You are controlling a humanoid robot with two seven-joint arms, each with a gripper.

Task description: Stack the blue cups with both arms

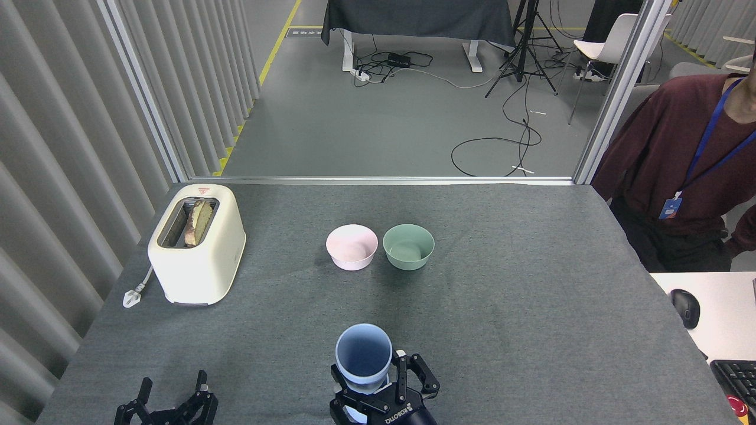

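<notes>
The right gripper (378,386) is closed around the blue cup (363,357) at the near table (531,307) edge. A second cup beneath it can be seen, so stacking looks near complete, release pending. The left gripper (168,404) stands spread and empty. Pink bowl (352,247) and green bowl (408,247) are empty; the toaster (196,243) holds bread.

A single head view looks forward and steeply down from above the near edge of the desk (502,295). The right pincer (378,386) sits close under the lens at the bottom edge; beyond it the desk stretches away, then open floor (384,118) fills the top.
</notes>
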